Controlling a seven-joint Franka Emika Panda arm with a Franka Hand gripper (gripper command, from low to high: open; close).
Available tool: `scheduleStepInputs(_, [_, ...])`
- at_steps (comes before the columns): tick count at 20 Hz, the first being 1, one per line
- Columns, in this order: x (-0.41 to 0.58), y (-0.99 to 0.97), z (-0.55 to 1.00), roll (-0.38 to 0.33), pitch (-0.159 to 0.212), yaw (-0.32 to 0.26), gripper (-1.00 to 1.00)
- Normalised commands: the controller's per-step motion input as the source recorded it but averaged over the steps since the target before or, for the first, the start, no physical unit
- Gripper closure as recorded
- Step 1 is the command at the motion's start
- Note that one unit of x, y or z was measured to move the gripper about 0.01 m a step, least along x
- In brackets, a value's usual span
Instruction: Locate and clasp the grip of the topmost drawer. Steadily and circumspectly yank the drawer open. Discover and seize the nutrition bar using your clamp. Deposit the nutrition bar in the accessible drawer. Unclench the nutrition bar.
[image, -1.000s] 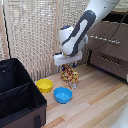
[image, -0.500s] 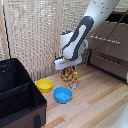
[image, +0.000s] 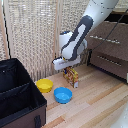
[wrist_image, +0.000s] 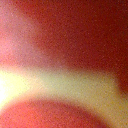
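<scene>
A light wooden plank table top is seen across the lower part of the exterior view. The back of the room is closed off by a pale woven blind or screen with fine vertical slats. A dark brown wooden dresser stands at the exterior view's right. Soft, even light is cast over the table top. Only a red and cream blur is given by the wrist view.

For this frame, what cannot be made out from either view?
- Gripper state: in the exterior view the white arm's clamp is half open and closing at the nutrition bar; whether it grips yet is unreadable.
- Wrist view: only a red and yellow blur, too close to identify anything.
- Topmost drawer: partly behind the arm and cut off by the exterior view's right edge; whether it is open is unclear.
</scene>
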Motion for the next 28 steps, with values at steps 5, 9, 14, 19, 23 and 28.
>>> scheduleStepInputs(5, [0.112, 0.3, 0.84, 0.0, 0.0, -0.187, 1.0])
scheduleStepInputs(9, [0.099, 0.34, 0.97, 0.0, 0.0, -0.185, 1.0])
scheduleStepInputs(14, [0.14, 0.33, 1.0, -0.004, 0.0, -0.189, 1.0])
scheduleStepInputs(19, [0.065, 0.28, 0.99, -0.002, 0.0, -0.19, 1.0])
scheduleStepInputs(23, [0.009, 0.25, 0.94, 0.0, 0.0, -0.196, 1.0])
scheduleStepInputs(28, [0.014, 0.2, 0.96, 0.0, 0.0, -0.211, 1.0])
